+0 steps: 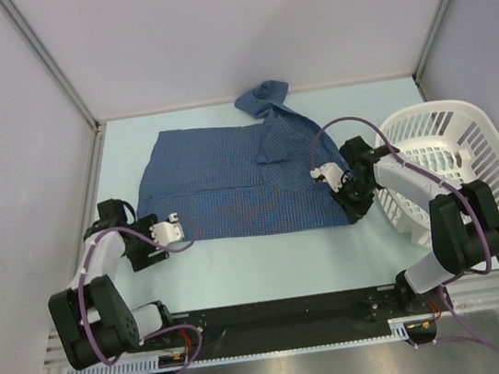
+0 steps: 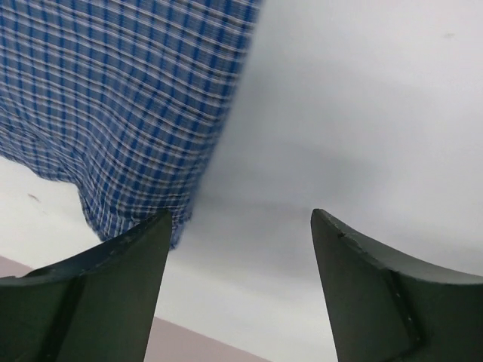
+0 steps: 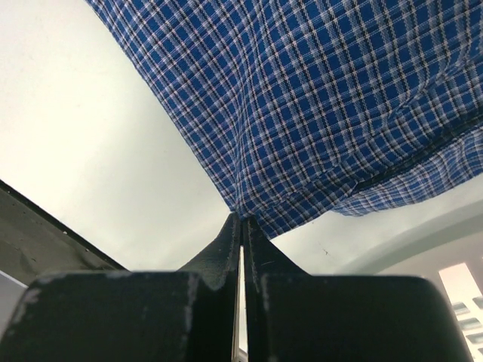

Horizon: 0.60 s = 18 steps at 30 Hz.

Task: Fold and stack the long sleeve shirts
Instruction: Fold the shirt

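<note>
The shirt (image 1: pixel 229 176) lay spread on the table (image 1: pixel 242 267), in its middle and toward the far side. Its body was flat, and a bunched part (image 1: pixel 263 99) was pushed up against the far edge. The cloth was a blue check crossed by thin white and dark lines, a weave that the wrist views showed closely; from above it read as a small check.

The right gripper (image 3: pixel 241 220) sat at the shirt's near right corner. Its wrist view showed both fingers pressed together, with the cloth drawn up to a point at their tips, so it was pinching the hem. A folded double edge of cloth ran off to the right there, which the top view did not make out.

The left gripper (image 2: pixel 240 219) was at the near left corner, its jaws set wide apart with nothing between them. One corner of the shirt hung beside one fingertip (image 2: pixel 155 230); whether they touched could not be told.

The top view and the right wrist view took in the white slatted basket (image 1: pixel 498 166), tilted at the table's right side, just beyond the right arm.
</note>
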{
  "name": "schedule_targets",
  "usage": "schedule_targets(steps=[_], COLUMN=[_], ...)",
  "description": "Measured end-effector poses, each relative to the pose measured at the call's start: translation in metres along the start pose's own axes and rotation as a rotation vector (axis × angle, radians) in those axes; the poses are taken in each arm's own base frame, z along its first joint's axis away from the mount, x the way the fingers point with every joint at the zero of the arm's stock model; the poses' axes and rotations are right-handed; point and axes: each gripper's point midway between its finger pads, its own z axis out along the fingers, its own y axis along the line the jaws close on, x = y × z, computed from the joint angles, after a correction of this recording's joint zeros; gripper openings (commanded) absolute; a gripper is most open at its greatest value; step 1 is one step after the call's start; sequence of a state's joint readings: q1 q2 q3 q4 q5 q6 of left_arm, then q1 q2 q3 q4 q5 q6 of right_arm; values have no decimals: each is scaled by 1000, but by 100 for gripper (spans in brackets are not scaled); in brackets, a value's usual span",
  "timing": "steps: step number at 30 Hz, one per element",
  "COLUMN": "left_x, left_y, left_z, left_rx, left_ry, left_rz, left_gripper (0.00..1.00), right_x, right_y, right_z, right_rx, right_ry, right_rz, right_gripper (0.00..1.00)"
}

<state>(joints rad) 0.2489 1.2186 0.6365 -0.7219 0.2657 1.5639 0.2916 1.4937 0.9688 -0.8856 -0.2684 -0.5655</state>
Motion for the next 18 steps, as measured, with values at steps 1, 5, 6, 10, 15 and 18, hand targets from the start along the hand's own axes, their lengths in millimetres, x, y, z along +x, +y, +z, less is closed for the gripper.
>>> schedule_targets(steps=[1,5,6,10,15,18], left_x=[0,0,0,2,8,11], left_y=[5,22,26,36,42,37], left_z=[2,13,15,21,26,25], left_rx=[2,11,12,24,41,64], left_ry=[-5,-19,-20,-18,4,20], left_rz=[8,29,37,74,98,103], left_gripper=[82,74,72,49,10,0], right_x=[0,2,2,2,3,0], right_y=[0,-1,-2,-5,-12,-16], right_z=[1,4,4,4,7,6], right_rx=[-2,-6,-6,-2,-5,0], right_ry=[3,11,11,7,17,11], right_rz=[1,9,11,20,46,45], right_gripper=[0,0,0,0,0,0])
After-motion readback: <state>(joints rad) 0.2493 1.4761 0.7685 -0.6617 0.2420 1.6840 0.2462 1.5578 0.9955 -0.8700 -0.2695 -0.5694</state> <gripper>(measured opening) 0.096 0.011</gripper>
